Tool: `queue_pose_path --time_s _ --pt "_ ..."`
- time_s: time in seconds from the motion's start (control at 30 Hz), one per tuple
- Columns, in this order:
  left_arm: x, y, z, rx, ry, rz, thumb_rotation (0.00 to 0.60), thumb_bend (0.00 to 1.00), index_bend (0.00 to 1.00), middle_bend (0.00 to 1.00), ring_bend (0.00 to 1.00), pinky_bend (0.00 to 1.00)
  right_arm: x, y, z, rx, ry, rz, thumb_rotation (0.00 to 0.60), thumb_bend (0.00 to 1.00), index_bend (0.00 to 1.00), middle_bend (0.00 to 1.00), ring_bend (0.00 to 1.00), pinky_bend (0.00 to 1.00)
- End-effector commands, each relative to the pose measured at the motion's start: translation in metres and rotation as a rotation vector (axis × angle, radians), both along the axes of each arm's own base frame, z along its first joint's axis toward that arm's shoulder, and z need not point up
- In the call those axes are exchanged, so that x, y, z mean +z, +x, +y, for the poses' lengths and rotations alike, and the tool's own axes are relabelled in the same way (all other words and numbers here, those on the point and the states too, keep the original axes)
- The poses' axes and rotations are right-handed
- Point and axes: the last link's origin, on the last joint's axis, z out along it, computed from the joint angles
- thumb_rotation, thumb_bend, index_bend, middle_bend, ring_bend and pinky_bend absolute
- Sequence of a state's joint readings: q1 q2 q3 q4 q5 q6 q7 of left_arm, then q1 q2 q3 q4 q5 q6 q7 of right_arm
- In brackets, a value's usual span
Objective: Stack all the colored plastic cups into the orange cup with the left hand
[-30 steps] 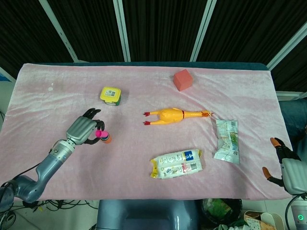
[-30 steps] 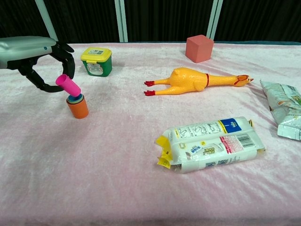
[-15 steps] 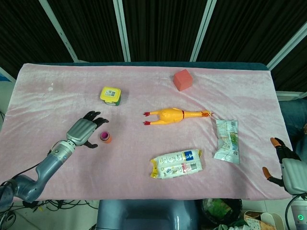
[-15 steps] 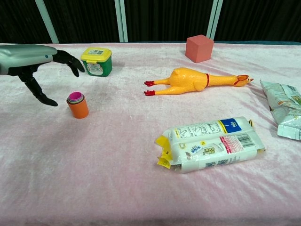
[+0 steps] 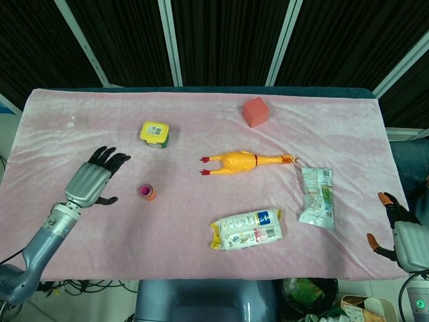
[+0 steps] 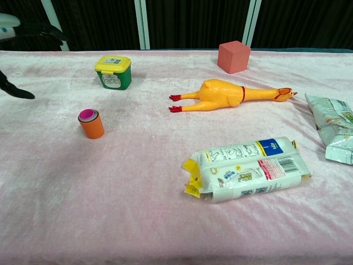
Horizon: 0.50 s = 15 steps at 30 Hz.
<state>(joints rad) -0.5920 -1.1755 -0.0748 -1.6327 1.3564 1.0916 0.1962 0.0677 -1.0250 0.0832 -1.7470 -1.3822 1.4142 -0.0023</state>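
The orange cup (image 5: 149,194) stands upright on the pink-covered worktop (image 5: 201,134), with the other colored cups (image 6: 87,115) nested inside it, a magenta one innermost and showing at the top. The left hand (image 5: 90,181) hovers to the cup's left, apart from it, fingers spread and holding nothing; the chest view catches only its dark fingers and part of its silver hand at the left edge. Behind the cup sits a green tub with a yellow lid (image 5: 155,134). A rubber chicken (image 5: 244,163) lies toward the middle, a red cube (image 5: 255,111) beyond it, and a white packet (image 5: 247,229) nearer the front. A second packet (image 5: 317,196) lies to the right. The right hand (image 5: 395,231) rests off the worktop's right edge, fingers apart, empty.
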Motion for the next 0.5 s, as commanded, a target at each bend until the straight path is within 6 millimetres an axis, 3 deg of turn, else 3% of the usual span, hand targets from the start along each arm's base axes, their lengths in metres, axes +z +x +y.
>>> queue_pose_path --time_s 0.03,0.37,0.5 --pt "0.025 -0.019 -0.035 0.048 0.061 0.026 0.600 0.05 0.10 0.14 0.00 0.03 0.001 0.000 0.000 0.005 -0.003 0.009 0.600 0.26 0.03 0.06 0.16 0.21" --pt "0.068 -0.060 -0.127 0.185 0.120 -0.043 0.600 0.05 0.09 0.13 0.00 0.03 -0.001 0.002 -0.001 0.027 -0.005 0.029 0.600 0.26 0.03 0.06 0.16 0.21" --pt "0.081 -0.070 -0.151 0.190 0.139 -0.065 0.600 0.05 0.09 0.13 0.00 0.03 -0.001 0.003 0.000 0.031 -0.006 0.032 0.600 0.26 0.03 0.06 0.16 0.21"
